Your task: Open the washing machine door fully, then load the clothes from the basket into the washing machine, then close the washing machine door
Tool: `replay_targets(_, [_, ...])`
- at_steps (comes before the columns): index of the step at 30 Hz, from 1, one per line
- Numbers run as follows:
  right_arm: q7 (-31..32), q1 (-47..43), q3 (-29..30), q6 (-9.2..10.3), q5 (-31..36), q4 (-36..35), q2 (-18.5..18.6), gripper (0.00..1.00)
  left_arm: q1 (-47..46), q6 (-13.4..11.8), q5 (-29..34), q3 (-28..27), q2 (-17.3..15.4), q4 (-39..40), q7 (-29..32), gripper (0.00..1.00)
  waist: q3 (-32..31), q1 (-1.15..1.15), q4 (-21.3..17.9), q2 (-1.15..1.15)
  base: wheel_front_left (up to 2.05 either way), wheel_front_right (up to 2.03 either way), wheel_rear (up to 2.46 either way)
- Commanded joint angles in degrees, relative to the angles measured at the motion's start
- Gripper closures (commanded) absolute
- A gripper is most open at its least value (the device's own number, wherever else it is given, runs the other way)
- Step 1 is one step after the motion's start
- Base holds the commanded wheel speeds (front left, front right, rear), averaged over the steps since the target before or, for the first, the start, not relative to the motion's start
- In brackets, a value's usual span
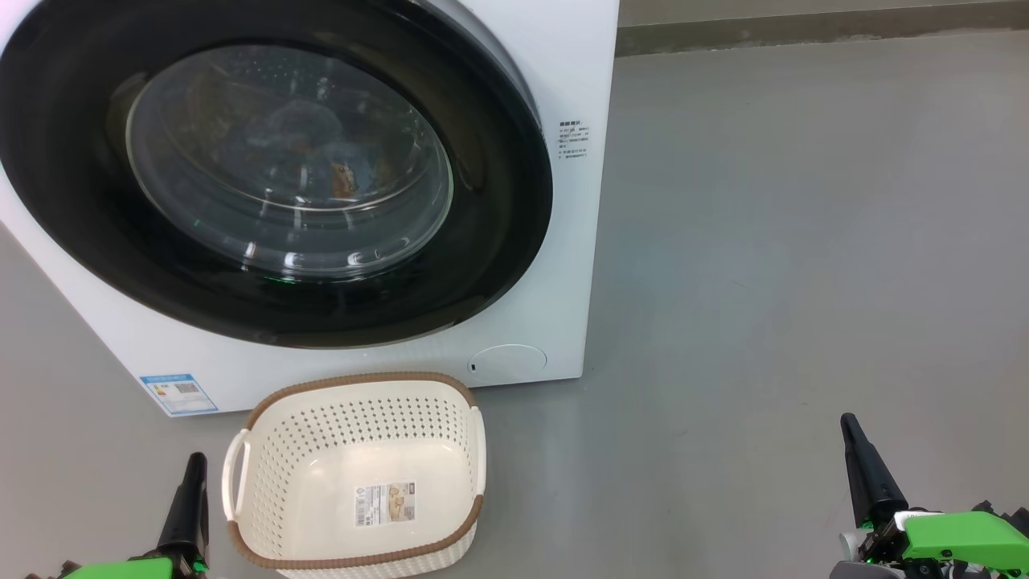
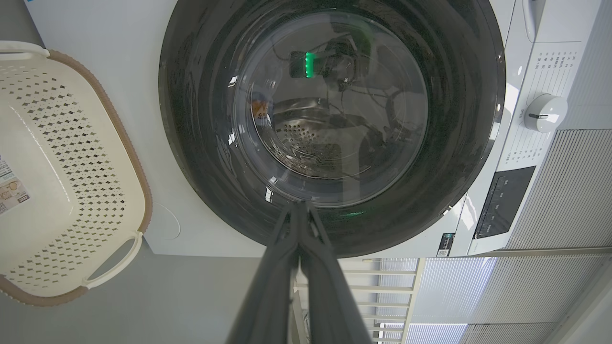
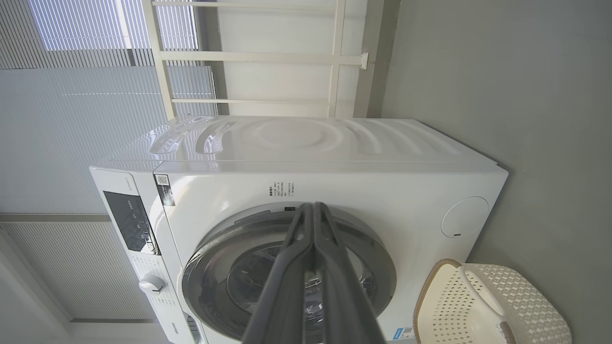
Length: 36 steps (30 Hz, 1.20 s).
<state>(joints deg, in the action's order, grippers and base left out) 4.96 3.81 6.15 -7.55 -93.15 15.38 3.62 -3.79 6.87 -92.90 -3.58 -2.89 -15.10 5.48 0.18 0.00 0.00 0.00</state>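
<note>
Washing machine door (image 1: 273,169) looks shut on the clothes (image 1: 299,135); empty basket (image 1: 362,379) just before it. Left gripper (image 1: 194,462) and right gripper (image 1: 850,425): jaws pressed together, empty. An uncaught latch could let the door swing open.

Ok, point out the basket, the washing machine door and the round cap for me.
basket (image 1: 354,422), head view, perforated inner wall.
washing machine door (image 1: 498,209), head view, black ring at the right.
round cap (image 1: 508,360), head view, its middle.

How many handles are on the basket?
2: the left handle and the right handle, on opposite sides of the basket; none seems hidden.
</note>
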Motion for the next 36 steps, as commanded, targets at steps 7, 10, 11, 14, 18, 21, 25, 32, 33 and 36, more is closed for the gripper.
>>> replay_targets(7, [0.42,2.25,-1.01,0.06,-0.17,-1.43,0.26,1.00,-2.32,0.62,0.01,-2.08,-0.63,1.08,0.32,1.00,0.00,0.00,0.00,0.00,0.00,0.00,0.00])
replay_targets(10, [0.46,2.25,-0.96,0.06,-0.12,-1.43,0.23,1.00,-2.32,0.62,0.04,-2.12,-0.60,1.08,0.35,1.00,0.00,0.00,0.00,0.00,0.00,0.00,0.00])
replay_targets(11, [0.47,2.25,-0.94,0.06,-0.11,-1.43,0.21,1.00,-2.32,0.62,0.05,-2.13,-0.59,1.08,0.35,1.00,0.00,0.00,0.00,0.00,0.00,0.00,0.00])
replay_targets(14, [0.51,2.26,-0.89,0.06,-0.06,-1.42,0.18,1.00,-2.33,0.62,0.08,-2.16,-0.57,1.08,0.38,1.00,0.00,0.00,0.00,0.00,0.00,0.00,0.00])
replay_targets(18, [0.57,2.26,-0.82,0.06,-0.01,-1.42,0.13,1.00,-2.33,0.62,0.12,-2.21,-0.54,1.08,0.42,1.00,0.00,0.00,0.00,0.00,0.00,0.00,0.00])
replay_targets(21, [0.59,2.26,-0.79,0.06,0.02,-1.42,0.11,1.00,-2.33,0.62,0.14,-2.23,-0.52,1.08,0.44,1.00,0.00,0.00,0.00,0.00,0.00,0.00,0.00])
replay_targets(25, [0.64,2.27,-0.73,0.06,0.07,-1.41,0.06,1.00,-2.34,0.62,0.17,-2.27,-0.49,1.07,0.47,1.00,0.00,0.00,0.00,0.00,0.00,0.00,0.00])
replay_targets(32, [0.73,2.28,-0.62,0.06,0.16,-1.41,-0.01,1.00,-2.34,0.62,0.23,-2.34,-0.44,1.07,0.53,1.00,0.00,0.00,0.00,0.00,0.00,0.00,0.00])
replay_targets(33, [0.74,2.28,-0.61,0.06,0.17,-1.41,-0.02,1.00,-2.34,0.62,0.24,-2.35,-0.44,1.07,0.53,1.00,0.00,0.00,0.00,0.00,0.00,0.00,0.00])
replay_targets(36, [0.77,2.28,-0.57,0.06,0.20,-1.40,-0.05,1.00,-2.35,0.62,0.26,-2.38,-0.42,1.07,0.55,1.00,0.00,0.00,0.00,0.00,0.00,0.00,0.00])
